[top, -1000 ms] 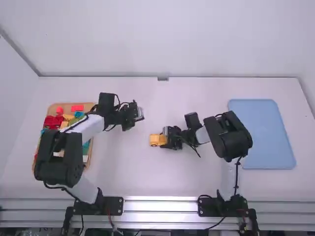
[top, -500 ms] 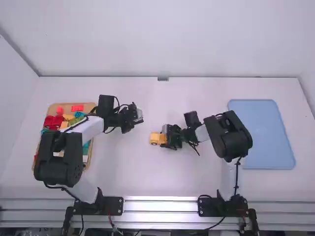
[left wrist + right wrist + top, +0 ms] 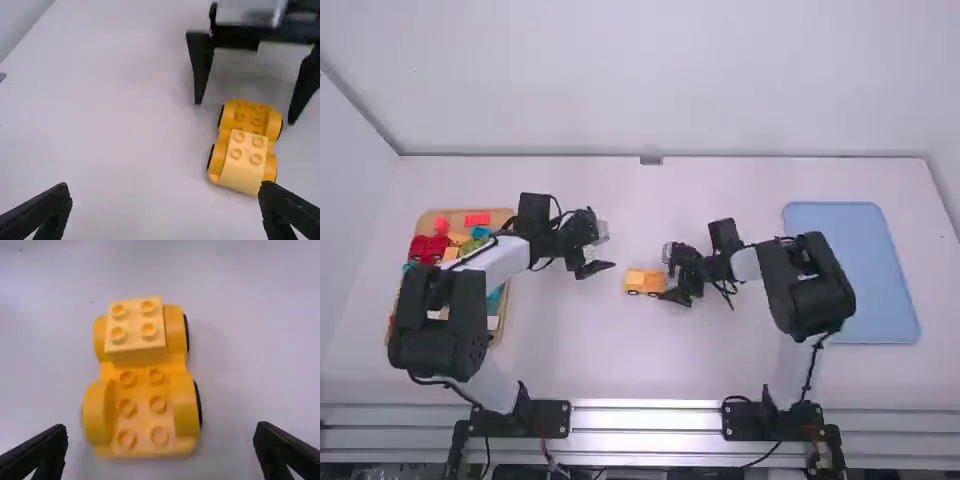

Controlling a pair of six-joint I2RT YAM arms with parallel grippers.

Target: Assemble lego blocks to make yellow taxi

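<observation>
My left gripper (image 3: 604, 250) stands open left of and a little beyond the yellow car (image 3: 645, 283), and my right gripper (image 3: 670, 274) is open at the car's right end. In the right wrist view, the open right gripper (image 3: 162, 450) has the wheeled base (image 3: 142, 405) in front of it; a paler yellow block (image 3: 135, 332) with four studs sits on the base's far end, its nearer studs bare. From the left wrist view, the left gripper (image 3: 165, 212) holds nothing, and the block (image 3: 245, 160) faces it, with the other gripper's spread fingers beyond.
A wooden tray (image 3: 427, 222) of colored blocks, including red, yellow, green and blue ones, lies at the far left, partly under the left arm. A blue tray (image 3: 865, 270) lies on the right side of the table (image 3: 570, 350).
My right gripper has opened and backed off to the right, exposing more of the car, which looks about where it was. My left gripper's fingers have spread wider while its arm stays nearly in place.
</observation>
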